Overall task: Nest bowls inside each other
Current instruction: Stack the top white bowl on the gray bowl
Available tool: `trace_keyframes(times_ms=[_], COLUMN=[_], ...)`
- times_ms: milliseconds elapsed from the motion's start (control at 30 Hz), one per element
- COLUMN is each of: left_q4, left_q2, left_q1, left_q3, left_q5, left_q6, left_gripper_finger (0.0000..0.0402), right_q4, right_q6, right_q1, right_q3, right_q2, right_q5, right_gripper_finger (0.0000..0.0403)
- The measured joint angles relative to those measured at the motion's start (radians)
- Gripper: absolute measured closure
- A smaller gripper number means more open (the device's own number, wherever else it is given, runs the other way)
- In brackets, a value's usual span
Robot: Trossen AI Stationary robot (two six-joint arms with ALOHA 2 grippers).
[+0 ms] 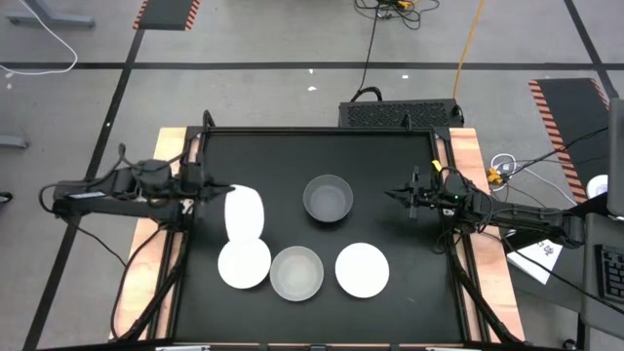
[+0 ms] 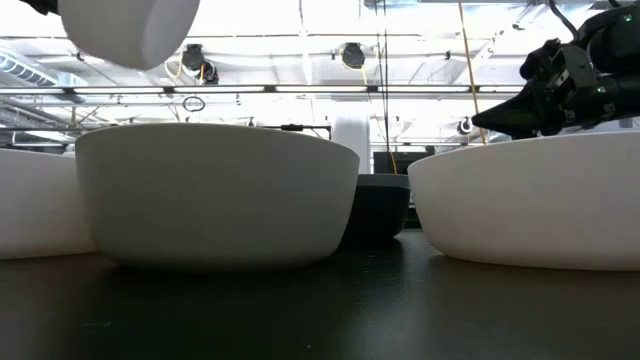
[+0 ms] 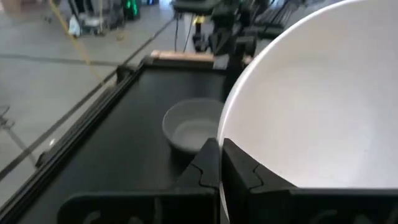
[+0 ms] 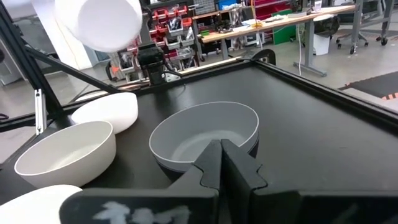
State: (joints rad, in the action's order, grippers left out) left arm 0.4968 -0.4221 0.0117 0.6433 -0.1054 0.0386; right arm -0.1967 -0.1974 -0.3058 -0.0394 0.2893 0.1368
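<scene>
My left gripper (image 1: 213, 191) is shut on a white bowl (image 1: 245, 213), held in the air over the table's left half; it also shows in the low view (image 2: 130, 28) and the right wrist view (image 4: 102, 23). Standing on their bases are a white bowl (image 1: 244, 263), a pale grey bowl (image 1: 296, 273), another white bowl (image 1: 362, 270) and a dark grey bowl (image 1: 328, 198). No black bowl shows. My right gripper (image 1: 402, 195) is shut and empty at the table's right, level with the dark grey bowl (image 4: 205, 134). My left gripper pinches the white bowl's rim (image 3: 219, 134), one finger inside the bowl and one outside. The fingers come level from the table's left. The bowl is lifted clear and tipped on its side, its opening toward the left arm and its base (image 4: 106, 28) toward the right.
The black table top (image 1: 390, 156) has a raised frame and wooden side rails (image 1: 466, 156). The three near bowls stand in a row close to the near edge. Cables and a dark box (image 1: 400, 112) lie on the floor beyond the far edge.
</scene>
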Motion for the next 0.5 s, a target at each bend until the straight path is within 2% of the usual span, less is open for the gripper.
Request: trace_keyframes(times_ms=[500], left_q4=[-0.308], left_q2=[-0.002], left_q1=[-0.028], left_q3=[-0.201], left_q5=[-0.034], left_q6=[-0.047], left_gripper_finger=[0.0402], right_q4=[-0.002], right_q6=[0.000], right_q1=[0.000], right_q3=[0.000], right_q2=[0.000], right_q5=[0.000], right_gripper_finger=[0.0403])
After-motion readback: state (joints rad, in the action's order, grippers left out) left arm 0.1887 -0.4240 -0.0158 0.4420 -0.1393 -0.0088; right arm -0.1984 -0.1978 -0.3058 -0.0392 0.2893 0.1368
